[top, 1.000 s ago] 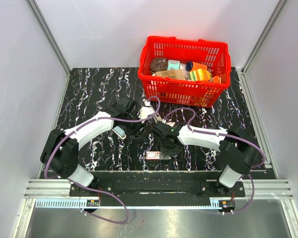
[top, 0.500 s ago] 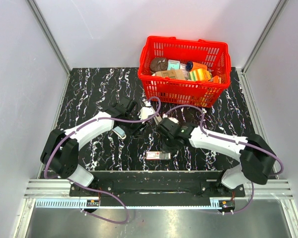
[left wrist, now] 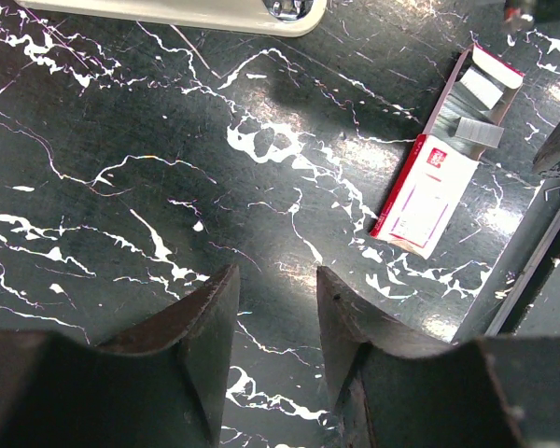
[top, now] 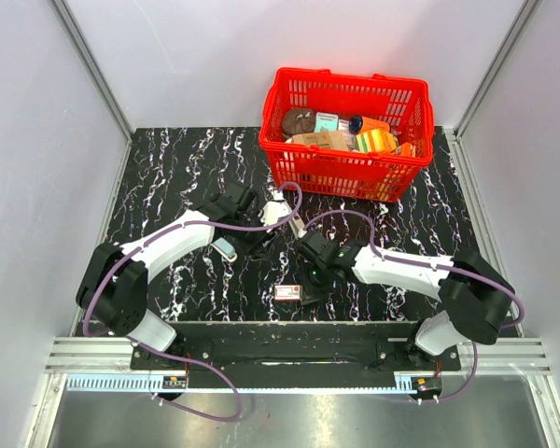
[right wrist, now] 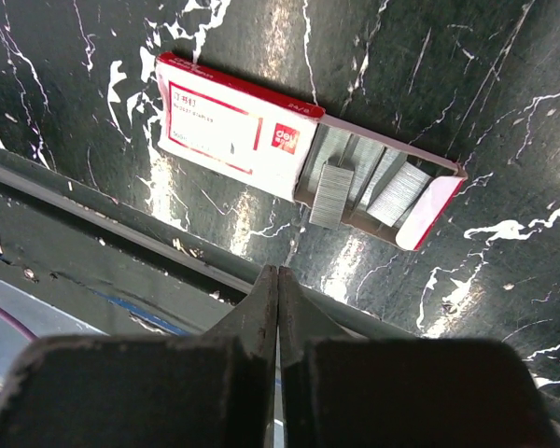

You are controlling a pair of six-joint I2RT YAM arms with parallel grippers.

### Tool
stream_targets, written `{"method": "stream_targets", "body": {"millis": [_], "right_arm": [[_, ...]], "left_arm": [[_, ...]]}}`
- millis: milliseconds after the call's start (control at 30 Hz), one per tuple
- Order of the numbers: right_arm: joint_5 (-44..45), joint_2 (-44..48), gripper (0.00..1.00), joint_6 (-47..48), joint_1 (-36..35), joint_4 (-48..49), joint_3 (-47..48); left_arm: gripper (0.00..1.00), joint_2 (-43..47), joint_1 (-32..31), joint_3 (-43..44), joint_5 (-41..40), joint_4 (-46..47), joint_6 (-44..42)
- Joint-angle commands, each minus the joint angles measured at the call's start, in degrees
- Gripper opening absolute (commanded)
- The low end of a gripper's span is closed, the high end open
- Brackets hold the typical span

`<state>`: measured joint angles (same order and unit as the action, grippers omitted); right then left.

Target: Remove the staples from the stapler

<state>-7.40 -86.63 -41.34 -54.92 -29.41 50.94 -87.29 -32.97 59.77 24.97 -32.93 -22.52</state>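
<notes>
The cream stapler [top: 280,211] lies on the black marble table, just right of my left wrist; its edge shows at the top of the left wrist view [left wrist: 168,11]. My left gripper [top: 259,245] [left wrist: 274,289] is open and empty, low over bare table. A red-and-white staple box [top: 289,292] [right wrist: 233,126] [left wrist: 429,191] lies near the front edge, its tray [right wrist: 383,191] slid out with loose staple strips [right wrist: 330,196] in it. My right gripper [top: 311,283] [right wrist: 277,275] is shut, nothing visible between the jaws, just nearside of the box.
A red plastic basket [top: 347,177] with several packets and bottles stands at the back right. The table's metal front rail [right wrist: 121,233] runs right beside the right gripper. Both arms' cables loop over the table's middle.
My right arm has shifted: its elbow swung out right and toward the front, and the gripper sits slightly nearer the front edge by the staple box. The left arm and stapler have not moved.
</notes>
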Motion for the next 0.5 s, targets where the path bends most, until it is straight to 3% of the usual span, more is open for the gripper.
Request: {"method": "stream_targets", "body": {"millis": [0,467], "right_arm": [[-1.3,0.7,0.00,1.3,-0.5,1.1,-0.8],[4.3,-6.4,0.00,5.2,-0.5,1.3,1.7]], "left_arm": [[0.43,2.1,-0.3,1.8,-0.9,1.0,-0.9],[0.43,2.4,-0.3,1.5,-1.2,1.2,-1.1]]}}
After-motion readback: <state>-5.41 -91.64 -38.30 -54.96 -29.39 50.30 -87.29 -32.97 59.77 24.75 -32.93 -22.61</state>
